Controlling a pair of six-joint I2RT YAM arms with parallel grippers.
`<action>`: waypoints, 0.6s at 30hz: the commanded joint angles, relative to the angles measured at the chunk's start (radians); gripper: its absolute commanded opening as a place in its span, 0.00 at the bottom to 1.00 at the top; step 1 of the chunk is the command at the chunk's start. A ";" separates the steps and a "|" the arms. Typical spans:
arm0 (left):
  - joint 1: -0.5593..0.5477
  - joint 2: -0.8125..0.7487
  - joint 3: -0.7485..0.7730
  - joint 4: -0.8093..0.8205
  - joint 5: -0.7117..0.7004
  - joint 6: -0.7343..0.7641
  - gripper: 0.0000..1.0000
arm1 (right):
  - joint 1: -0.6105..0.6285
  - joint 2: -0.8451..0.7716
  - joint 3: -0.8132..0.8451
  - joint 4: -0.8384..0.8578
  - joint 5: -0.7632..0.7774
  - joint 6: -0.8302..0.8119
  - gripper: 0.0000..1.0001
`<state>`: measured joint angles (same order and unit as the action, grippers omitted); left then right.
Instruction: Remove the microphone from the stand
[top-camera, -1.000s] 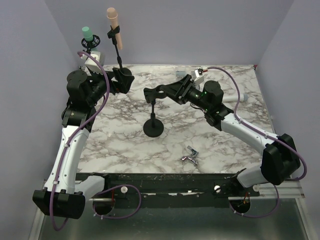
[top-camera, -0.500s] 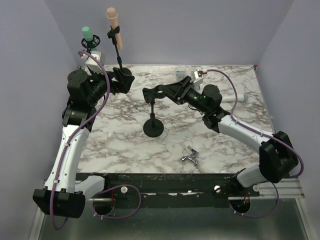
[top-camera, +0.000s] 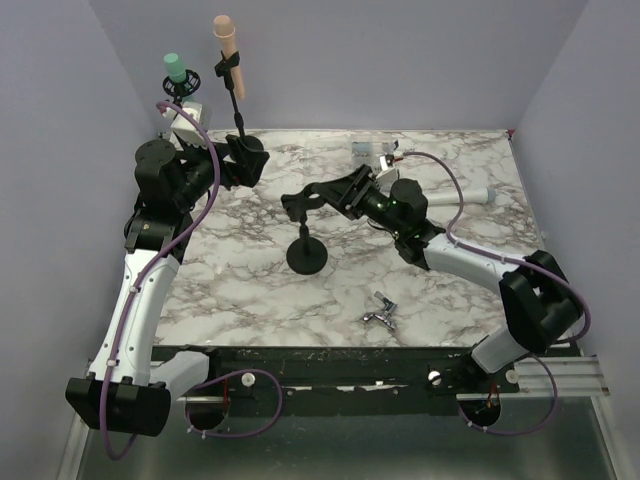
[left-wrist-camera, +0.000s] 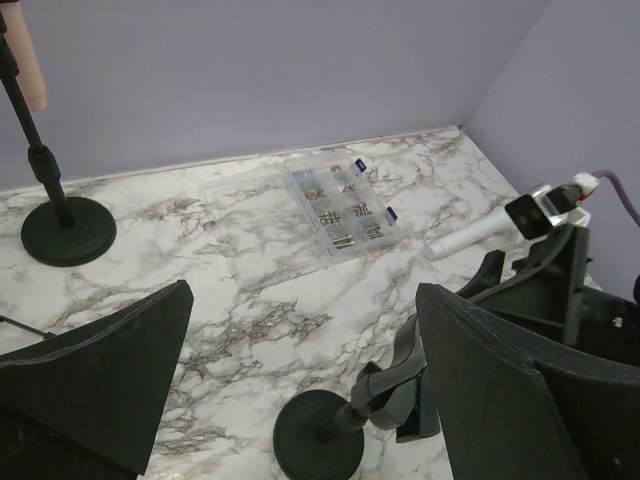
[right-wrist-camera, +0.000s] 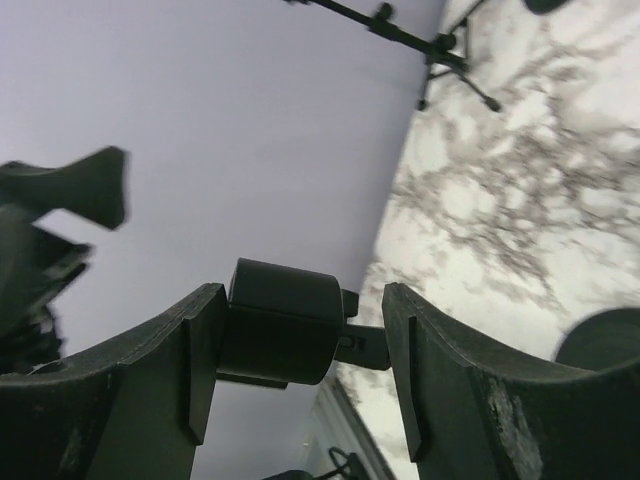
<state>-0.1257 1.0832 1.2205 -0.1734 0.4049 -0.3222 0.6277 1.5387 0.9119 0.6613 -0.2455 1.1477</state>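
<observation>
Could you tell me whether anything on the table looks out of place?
A small metal fitting lies loose near the front edge, apart from everything. The white microphone lies flat at the right, and the middle stand's clip is empty.

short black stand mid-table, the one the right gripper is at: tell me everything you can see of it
The short black stand is upright near the middle of the marble table. It has a round flat base, a thin post and a dark clip on top, all matte black. No microphone shows in the clip. The clip sits between the right gripper's fingers, against one of them; whether it is clamped cannot be told.
</observation>
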 joint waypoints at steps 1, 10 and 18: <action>0.000 0.006 0.000 0.013 0.023 -0.003 0.97 | 0.044 0.111 -0.044 -0.400 0.089 -0.165 0.69; -0.001 0.004 0.002 0.012 0.026 -0.003 0.97 | 0.047 0.121 -0.049 -0.368 0.063 -0.176 0.77; 0.000 0.013 0.002 0.020 0.049 0.003 0.98 | 0.047 0.086 0.110 -0.432 0.013 -0.261 1.00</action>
<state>-0.1257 1.0897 1.2205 -0.1734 0.4141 -0.3222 0.6548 1.5974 0.9615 0.4404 -0.1970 1.0122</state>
